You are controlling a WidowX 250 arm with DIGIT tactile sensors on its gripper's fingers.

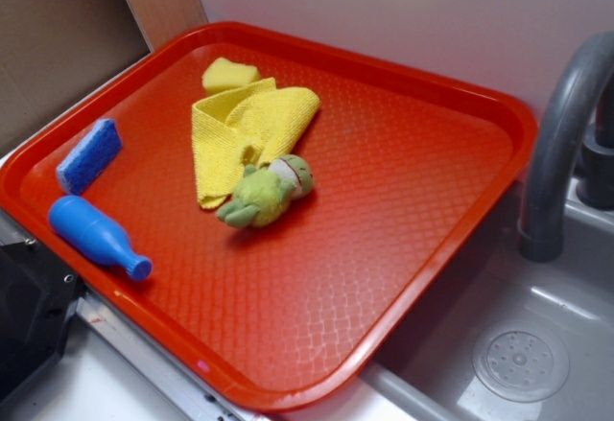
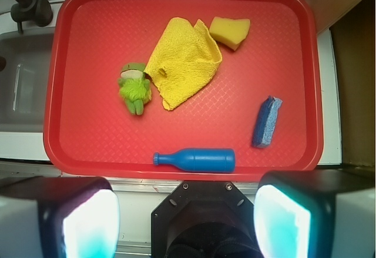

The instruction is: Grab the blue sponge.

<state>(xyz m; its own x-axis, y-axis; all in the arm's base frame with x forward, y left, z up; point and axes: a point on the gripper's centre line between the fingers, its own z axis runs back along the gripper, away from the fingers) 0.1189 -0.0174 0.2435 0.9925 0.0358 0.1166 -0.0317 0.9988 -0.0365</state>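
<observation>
Your fingers (image 2: 82,223) stand wide apart at the bottom of the wrist view, gripper (image 2: 188,223) released and holding nothing, hanging off the tray's (image 2: 59,152) near edge. You'll find the blue sponge (image 2: 267,121) standing on its long edge on the red tray near a corner, well apart from the fingers. The blue bottle (image 2: 197,160) lies on its side near it, by the near rim. The yellow cloth (image 2: 185,64), yellow sponge (image 2: 230,32) and green plush toy (image 2: 135,87) sit farther in
</observation>
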